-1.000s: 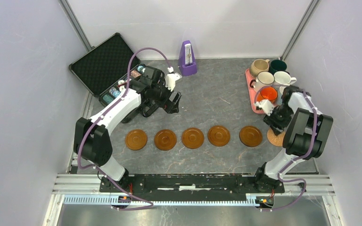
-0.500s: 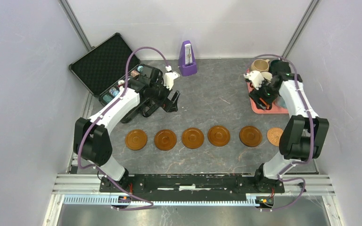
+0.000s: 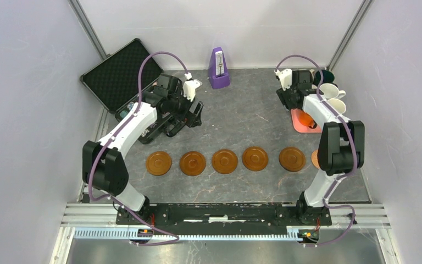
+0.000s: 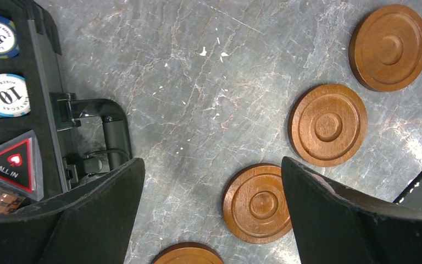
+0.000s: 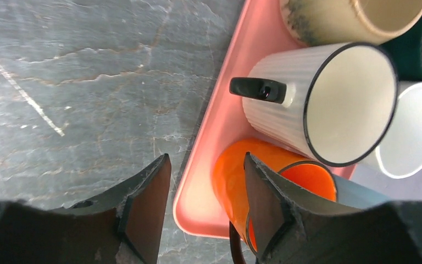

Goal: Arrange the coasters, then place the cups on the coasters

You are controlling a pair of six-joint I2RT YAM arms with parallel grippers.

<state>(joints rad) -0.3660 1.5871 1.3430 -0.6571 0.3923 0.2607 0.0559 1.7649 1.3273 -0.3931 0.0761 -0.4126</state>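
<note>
Five brown coasters lie in a row along the near table, from the left one (image 3: 159, 163) to the right one (image 3: 292, 159). A sixth coaster (image 3: 314, 159) peeks out from behind the right arm. Four of them (image 4: 328, 125) show in the left wrist view under my wide open left gripper (image 4: 211, 165), which hovers empty near the case. The cups stand on the pink tray (image 5: 220, 121): orange (image 5: 236, 181), white ribbed (image 5: 307, 104), tan (image 5: 357, 16) and another white one (image 5: 412, 132). My right gripper (image 5: 206, 159) is open over the tray's near-left corner, beside the orange cup, holding nothing.
An open black case (image 3: 122, 74) with poker chips (image 4: 3, 96) sits at the back left, close to the left gripper (image 3: 189, 118). A purple metronome (image 3: 218, 69) stands at the back centre. The walls close in on both sides.
The right arm left the sixth coaster at the row's right end and swung back to the tray of cups. The left arm drifted slightly back and left.
</note>
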